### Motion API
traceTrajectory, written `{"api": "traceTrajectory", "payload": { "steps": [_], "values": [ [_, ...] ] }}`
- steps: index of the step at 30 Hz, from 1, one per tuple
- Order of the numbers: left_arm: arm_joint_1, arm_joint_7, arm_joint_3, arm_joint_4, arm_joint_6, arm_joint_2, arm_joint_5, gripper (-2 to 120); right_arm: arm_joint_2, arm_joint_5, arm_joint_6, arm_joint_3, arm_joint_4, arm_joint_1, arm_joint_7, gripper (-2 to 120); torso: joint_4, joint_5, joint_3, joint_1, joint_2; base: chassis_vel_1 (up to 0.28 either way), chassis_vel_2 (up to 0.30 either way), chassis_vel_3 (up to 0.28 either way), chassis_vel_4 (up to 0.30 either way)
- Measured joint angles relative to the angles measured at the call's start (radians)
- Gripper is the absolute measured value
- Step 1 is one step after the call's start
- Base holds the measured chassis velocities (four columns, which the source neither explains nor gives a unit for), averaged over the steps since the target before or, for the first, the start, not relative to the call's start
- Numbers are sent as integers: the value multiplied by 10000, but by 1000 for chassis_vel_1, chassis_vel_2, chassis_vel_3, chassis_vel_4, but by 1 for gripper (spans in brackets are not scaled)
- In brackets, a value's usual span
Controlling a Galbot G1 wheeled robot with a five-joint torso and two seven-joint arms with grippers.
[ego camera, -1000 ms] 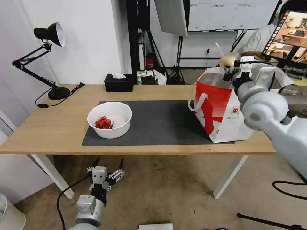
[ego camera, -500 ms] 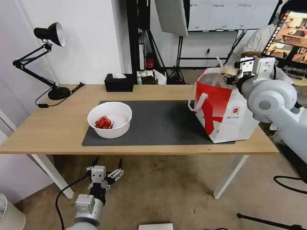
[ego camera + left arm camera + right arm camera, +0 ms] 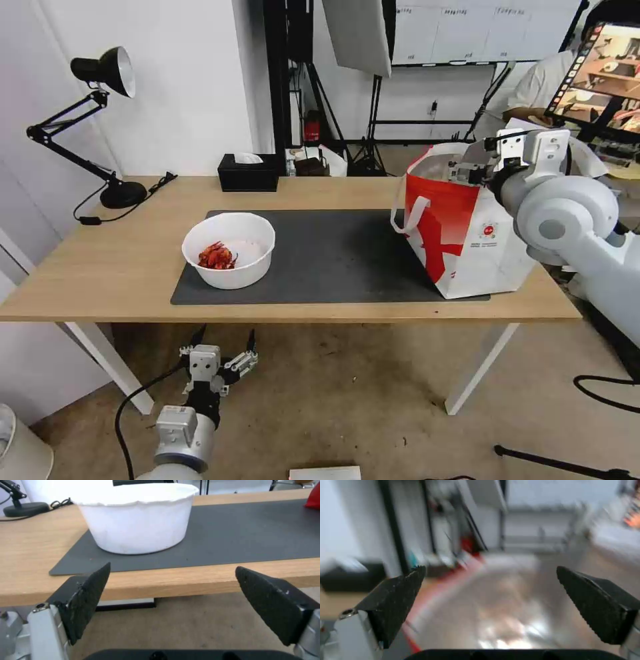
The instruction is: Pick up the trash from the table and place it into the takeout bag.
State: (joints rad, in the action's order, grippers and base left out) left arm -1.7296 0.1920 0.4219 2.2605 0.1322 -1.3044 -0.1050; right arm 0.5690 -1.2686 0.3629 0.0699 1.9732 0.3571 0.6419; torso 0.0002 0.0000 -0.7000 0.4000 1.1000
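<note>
Right gripper (image 3: 467, 172) spread empty over takeout bag (image 3: 467, 233) mouth | left gripper (image 3: 223, 347) spread, in front of table (image 3: 100, 267) edge

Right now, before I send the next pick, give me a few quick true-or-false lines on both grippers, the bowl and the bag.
1. The right gripper is open at the bag mouth. True.
2. The left gripper holds the bowl. False: it hangs open in front of the table edge, apart from the bowl.
3. The bowl sits on the mat. True.
4. The bowl is empty. False: red shells lie inside.
5. The bag lies tipped over. False: it stands upright.
</note>
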Motion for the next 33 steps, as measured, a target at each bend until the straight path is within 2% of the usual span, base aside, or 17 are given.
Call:
{"api": "traceTrajectory", "payload": {
  "steps": [1,3,4,5,8,9,11,13,15,16,17,20,21,23,27,29,33],
  "values": [
    [0,0,0,0,0,0,0,100,0,0,0,0,0,0,0,100,0,0,0,0,0,0,0,0,0],
    [-5,6,17,34,-4,-34,3,100,-264,598,-1470,-389,366,814,-1490,100,0,-1,0,1,0,0,0,0,0],
    [-23,10,35,46,-32,-64,17,100,-348,767,-1945,-528,597,1163,-1861,100,-5,-1,1,0,0,0,0,0,0],
    [-23,10,35,46,-32,-64,17,100,-348,767,-1945,-528,597,1163,-1861,100,-5,-1,1,0,0,0,0,0,0],
    [-404,88,231,237,-275,-349,166,100,-218,1409,-3023,-531,1168,2185,-2524,100,-4,-3,2,-1,1,0,0,0,0],
    [-404,88,231,237,-275,-349,166,100,-218,1409,-3023,-531,1168,2185,-2524,100,-4,-3,2,-1,1,0,0,0,0],
    [-598,174,332,417,-309,-559,265,100,108,2032,-3376,-588,1467,3248,-2791,100,10,0,0,1,0,0,0,0,0],
    [-612,183,339,442,-310,-596,277,100,177,2190,-3487,-647,1533,3543,-2841,100,10,0,0,0,0,0,0,0,0],
    [-659,204,374,464,-311,-683,325,100,591,3421,-4002,-1136,1743,5186,-2995,100,-2,0,1,-1,1,0,0,0,0],
    [-686,206,382,463,-311,-686,341,100,783,4077,-4141,-1387,1778,5837,-3006,100,-3,-2,2,-1,1,0,0,0,0],
    [-686,206,382,463,-311,-686,341,100,783,4077,-4141,-1387,1778,5837,-3006,100,-3,-2,2,-1,1,0,0,0,0],
    [-739,206,487,396,-315,-625,358,100,1461,6146,-4433,-2258,1813,8358,-2998,100,-4,1,1,-1,0,0,0,0,0],
    [-739,206,487,396,-315,-625,358,100,1461,6146,-4433,-2258,1813,8358,-2998,100,-4,1,1,-1,0,0,0,0,0],
    [-738,202,504,341,-314,-609,358,100,1778,6914,-4526,-2631,1853,9589,-2966,100,-5,0,2,-2,1,0,0,0,0],
    [-731,182,478,270,-262,-638,356,100,2076,7510,-4584,-2908,1876,10494,-2954,100,-2,-2,2,-1,1,0,0,0,0],
    [-726,166,441,229,-118,-644,300,100,2492,8102,-4613,-3129,1798,11465,-2955,100,-3,-2,2,-2,0,0,0,0,0],
    [-686,161,440,211,-64,-610,270,100,2809,8391,-4626,-3213,1769,12237,-2969,100,-3,-2,2,-2,1,0,0,0,0]
  ]
}}
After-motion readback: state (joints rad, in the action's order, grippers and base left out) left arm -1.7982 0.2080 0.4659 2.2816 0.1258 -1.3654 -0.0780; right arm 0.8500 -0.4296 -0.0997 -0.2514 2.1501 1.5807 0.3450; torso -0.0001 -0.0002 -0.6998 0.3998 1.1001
